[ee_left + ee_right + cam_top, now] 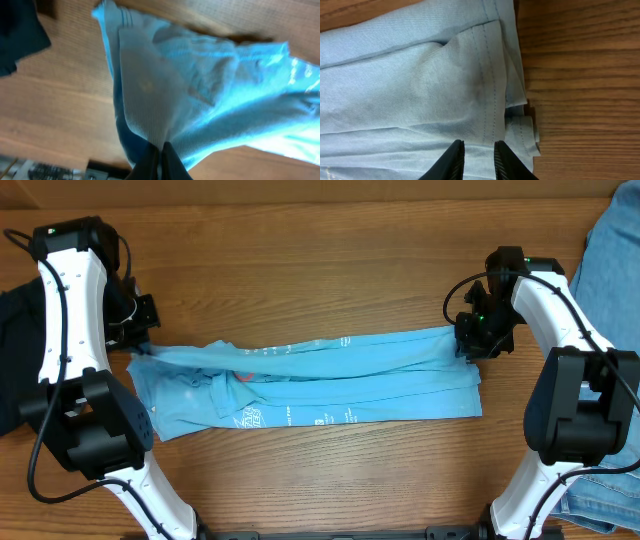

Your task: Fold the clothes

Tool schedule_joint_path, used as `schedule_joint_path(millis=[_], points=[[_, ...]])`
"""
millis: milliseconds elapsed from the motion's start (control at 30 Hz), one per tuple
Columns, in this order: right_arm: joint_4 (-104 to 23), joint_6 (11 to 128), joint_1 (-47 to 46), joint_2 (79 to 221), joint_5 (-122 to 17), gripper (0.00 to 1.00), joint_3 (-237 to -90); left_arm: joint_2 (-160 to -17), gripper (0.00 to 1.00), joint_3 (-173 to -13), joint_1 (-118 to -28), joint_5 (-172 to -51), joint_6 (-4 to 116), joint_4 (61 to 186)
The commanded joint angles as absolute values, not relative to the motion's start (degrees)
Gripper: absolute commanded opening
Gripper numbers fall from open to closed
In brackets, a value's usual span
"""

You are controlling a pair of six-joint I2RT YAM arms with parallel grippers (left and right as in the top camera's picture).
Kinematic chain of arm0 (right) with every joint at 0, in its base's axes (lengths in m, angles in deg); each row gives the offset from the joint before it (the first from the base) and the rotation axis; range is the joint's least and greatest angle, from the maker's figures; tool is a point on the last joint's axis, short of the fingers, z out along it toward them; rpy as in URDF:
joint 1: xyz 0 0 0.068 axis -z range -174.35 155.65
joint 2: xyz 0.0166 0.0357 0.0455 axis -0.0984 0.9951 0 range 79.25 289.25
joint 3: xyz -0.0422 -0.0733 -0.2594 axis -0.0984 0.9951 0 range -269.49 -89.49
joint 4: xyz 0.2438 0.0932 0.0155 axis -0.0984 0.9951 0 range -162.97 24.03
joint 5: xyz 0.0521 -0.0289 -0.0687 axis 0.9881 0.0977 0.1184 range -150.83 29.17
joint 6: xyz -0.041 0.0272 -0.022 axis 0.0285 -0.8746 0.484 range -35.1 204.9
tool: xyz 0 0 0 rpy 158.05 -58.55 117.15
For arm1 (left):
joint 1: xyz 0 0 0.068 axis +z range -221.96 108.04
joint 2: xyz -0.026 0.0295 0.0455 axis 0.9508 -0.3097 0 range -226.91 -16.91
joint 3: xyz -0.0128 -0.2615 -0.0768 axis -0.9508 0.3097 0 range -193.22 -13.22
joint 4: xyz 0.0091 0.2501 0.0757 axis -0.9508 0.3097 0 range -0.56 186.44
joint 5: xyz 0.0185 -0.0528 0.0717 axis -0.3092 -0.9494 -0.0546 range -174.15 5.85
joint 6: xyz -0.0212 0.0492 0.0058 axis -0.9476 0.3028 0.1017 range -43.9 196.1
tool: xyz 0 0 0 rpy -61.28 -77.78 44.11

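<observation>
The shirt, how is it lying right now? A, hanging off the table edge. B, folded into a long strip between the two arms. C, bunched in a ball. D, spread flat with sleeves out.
B: the shirt stretches as a narrow band from the left gripper to the right gripper.

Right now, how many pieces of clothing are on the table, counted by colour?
Light blue: 1, the T-shirt
Black: 1, the garment at the left edge
Denim blue: 1, the jeans at the right edge
Total: 3
</observation>
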State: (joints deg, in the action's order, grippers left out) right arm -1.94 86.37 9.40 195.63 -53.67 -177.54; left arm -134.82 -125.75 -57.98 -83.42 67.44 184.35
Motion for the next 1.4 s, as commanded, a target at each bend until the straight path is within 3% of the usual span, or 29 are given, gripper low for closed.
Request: schedule_joint_path(millis=[0,433,533,633,700,767,800,933,1000,1033,1133,1200,1267,1367], points=[[-2.2,86.7,9.4,195.8,-53.3,0.24,-177.1,-132.8,0.04,-125.7,-58.2,-85.7,67.3,186.3],[-2.0,86.7,9.4,195.8,-54.4,0.24,-177.1,-132.8,0.04,-112.4,-58.2,-83.8,67.5,182.2],[-2.0,86.7,9.4,195.8,-54.4,0.24,-177.1,-132.8,0.04,-110.9,-58.2,-78.5,66.4,181.1],[-2.0,86.7,9.4,195.8,-55.0,0.24,-177.1,-132.8,0.04,-110.8,-58.1,-66.2,58.0,180.4],[-2.0,86.7,9.4,195.8,-55.2,0.24,-177.1,-132.8,0.23,-110.8,-58.1,-66.4,57.0,179.2],[-2.0,86.7,9.4,195.8,-55.2,0.24,-177.1,-132.8,0.50,-110.8,-58.1,-67.7,57.0,179.0],[-2.0,86.7,9.4,195.8,-55.2,0.24,-177.1,-132.8,0.55,-110.8,-58.2,-68.3,57.0,179.0],[-2.0,86.7,9.4,195.8,-55.2,0.24,-177.1,-132.8,0.55,-110.8,-58.2,-68.8,57.1,179.0],[-1.6,86.3,9.7,195.8,-55.2,0.14,-177.2,-132.8,0.54,-110.8,-58.2,-68.8,57.0,178.8],[-1.3,84.4,10.3,195.7,-55.2,0.15,-177.3,-132.8,0.53,-110.8,-58.2,-69.8,57.1,178.6],[-1.1,81.7,13.7,195.6,-52.0,0.24,-177.3,-132.8,0.54,-110.8,-58.2,-77.9,62.6,176.8],[0.5,82.4,16.6,195.6,-47.6,0.48,-177.3,-132.8,0.54,-110.8,-58.2,-79.3,63.4,176.0],[2.6,84.5,18.6,195.6,-45.9,0.65,-177.3,-132.8,0.54,-110.8,-58.2,-79.4,63.5,175.3],[3.5,85.4,18.9,195.6,-44.2,0.76,-176.5,-132.8,0.54,-110.8,-58.2,-80.0,63.5,174.7]])
